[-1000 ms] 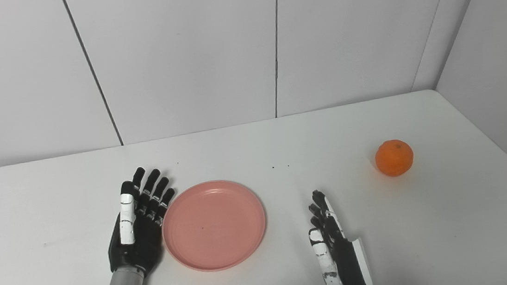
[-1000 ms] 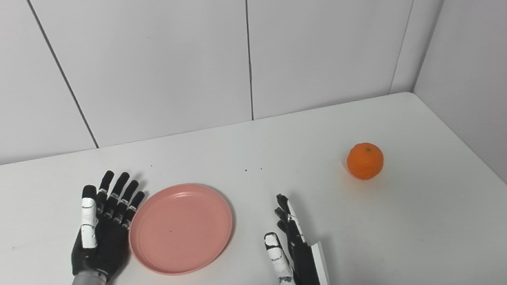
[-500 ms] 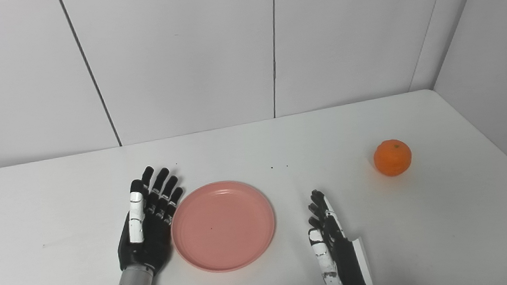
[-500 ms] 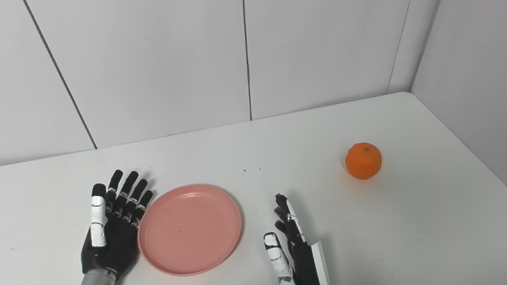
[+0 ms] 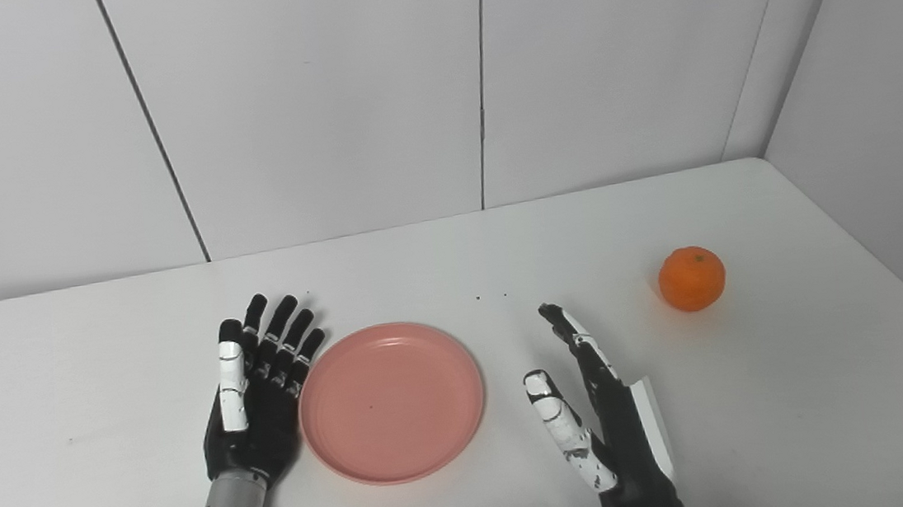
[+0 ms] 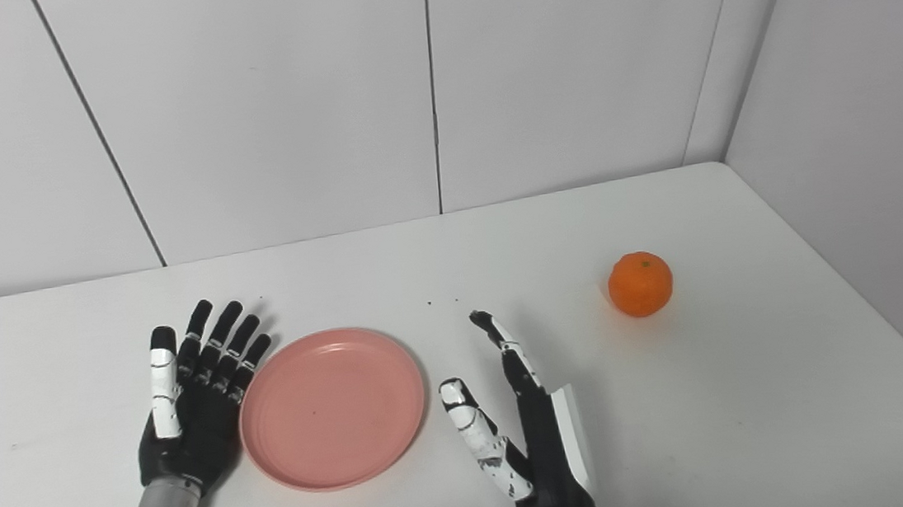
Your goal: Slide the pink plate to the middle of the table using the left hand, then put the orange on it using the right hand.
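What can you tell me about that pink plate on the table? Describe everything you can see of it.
The round pink plate looks like smooth matte plastic, shallow, with a low raised rim and a flat centre bearing a tiny dark speck. It lies flat and right way up on the white table, left of the middle and near the front edge, and it is empty. The black left hand, open with its fingers spread, lies flat right at the plate's left rim. The round orange fruit sits well apart, far to the right.

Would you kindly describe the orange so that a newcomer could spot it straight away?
Start at the white table and look to its right side, near the corner wall. The orange sits there alone, beyond the right hand. It is the only round, bright orange thing; the plate is flat and pink.
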{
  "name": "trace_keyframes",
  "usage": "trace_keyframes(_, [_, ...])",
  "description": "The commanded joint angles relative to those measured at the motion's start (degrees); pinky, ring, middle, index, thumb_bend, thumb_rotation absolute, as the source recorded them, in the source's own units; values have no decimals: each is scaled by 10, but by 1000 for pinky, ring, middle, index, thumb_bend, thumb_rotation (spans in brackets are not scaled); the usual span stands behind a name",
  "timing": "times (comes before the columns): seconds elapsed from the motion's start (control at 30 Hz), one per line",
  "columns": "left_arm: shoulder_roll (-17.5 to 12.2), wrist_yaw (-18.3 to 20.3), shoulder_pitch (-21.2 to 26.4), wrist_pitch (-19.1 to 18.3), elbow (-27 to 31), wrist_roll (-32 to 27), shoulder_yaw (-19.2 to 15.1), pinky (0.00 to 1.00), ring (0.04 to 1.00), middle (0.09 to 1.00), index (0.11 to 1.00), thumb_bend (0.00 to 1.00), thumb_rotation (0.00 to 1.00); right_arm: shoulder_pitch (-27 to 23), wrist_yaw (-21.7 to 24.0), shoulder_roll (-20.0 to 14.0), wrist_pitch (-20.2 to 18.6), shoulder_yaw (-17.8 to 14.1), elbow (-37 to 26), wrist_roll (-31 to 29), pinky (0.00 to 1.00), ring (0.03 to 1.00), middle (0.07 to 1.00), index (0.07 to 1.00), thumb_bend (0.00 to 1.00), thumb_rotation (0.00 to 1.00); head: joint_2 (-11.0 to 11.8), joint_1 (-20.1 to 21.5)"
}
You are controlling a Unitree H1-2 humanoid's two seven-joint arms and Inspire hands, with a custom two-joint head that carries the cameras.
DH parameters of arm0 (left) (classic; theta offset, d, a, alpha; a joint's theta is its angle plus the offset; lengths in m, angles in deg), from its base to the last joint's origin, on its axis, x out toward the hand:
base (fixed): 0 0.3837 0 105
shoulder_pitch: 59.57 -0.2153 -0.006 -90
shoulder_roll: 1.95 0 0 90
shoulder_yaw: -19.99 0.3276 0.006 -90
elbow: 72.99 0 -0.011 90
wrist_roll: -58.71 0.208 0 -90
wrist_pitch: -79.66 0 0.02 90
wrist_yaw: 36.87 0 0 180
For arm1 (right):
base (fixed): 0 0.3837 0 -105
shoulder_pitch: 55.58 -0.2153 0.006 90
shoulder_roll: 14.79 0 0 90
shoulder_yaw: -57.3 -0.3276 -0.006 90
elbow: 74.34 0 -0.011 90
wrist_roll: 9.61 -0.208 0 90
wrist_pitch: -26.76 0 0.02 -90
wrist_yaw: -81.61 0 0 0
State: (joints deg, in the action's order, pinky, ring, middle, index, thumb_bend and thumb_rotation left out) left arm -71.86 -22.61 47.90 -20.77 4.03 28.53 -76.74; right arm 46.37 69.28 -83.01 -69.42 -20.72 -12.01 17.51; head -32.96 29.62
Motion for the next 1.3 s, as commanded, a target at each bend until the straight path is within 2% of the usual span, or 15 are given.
trace_keyframes(0.0, [1, -7, -9, -10, -23, 11, 3, 908, 918, 924, 1000, 778, 715, -18, 23, -23, -16, -10, -29, 27, 921, 904, 889, 849, 714, 907, 0, -1])
trace_keyframes(0.3, [-6, -8, -5, -17, -24, 11, 2, 918, 927, 922, 1000, 768, 717, -93, 80, -67, -43, -49, -46, 74, 837, 845, 844, 844, 752, 942, 1, 3])
trace_keyframes(0.47, [-7, -7, -7, -22, -24, 6, 1, 923, 927, 922, 1000, 771, 706, -144, 116, -114, -59, -69, -44, 143, 750, 821, 847, 831, 789, 978, 2, 2])
trace_keyframes(0.57, [-6, -5, -7, -21, -26, 5, 1, 925, 928, 924, 1000, 768, 711, -167, 142, -141, -66, -79, -40, 182, 749, 816, 844, 821, 815, 998, 2, 2])
trace_keyframes(0.67, [-5, -5, -6, -23, -27, 2, 0, 926, 927, 925, 1000, 759, 699, -185, 166, -163, -73, -88, -34, 198, 794, 819, 828, 816, 825, 971, 3, 2])
trace_keyframes(0.7, [-5, -5, -6, -22, -28, 3, 0, 922, 926, 924, 1000, 752, 699, -190, 174, -174, -74, -90, -30, 208, 869, 830, 826, 818, 814, 963, 2, 1])
trace_keyframes(0.77, [-7, -6, -5, -22, -30, 3, -1, 920, 926, 923, 1000, 749, 695, -209, 200, -206, -81, -98, -16, 230, 881, 837, 829, 820, 823, 964, 2, 0])
trace_keyframes(0.83, [-8, -7, -4, -22, -30, 5, -1, 922, 928, 926, 1000, 747, 695, -221, 213, -224, -79, -105, -5, 243, 876, 836, 827, 817, 838, 965, 2, -2])
trace_keyframes(1.1, [-10, -8, -4, -27, -31, 4, -2, 935, 928, 923, 1000, 749, 684, -259, 211, -274, -65, -117, 41, 284, 849, 816, 821, 817, 821, 951, 2, -1])
trace_keyframes(1.27, [-9, -5, -4, -25, -31, 3, 0, 937, 932, 928, 1000, 744, 685, -279, 224, -303, -71, -121, 72, 296, 859, 821, 825, 824, 818, 956, 3, -2])
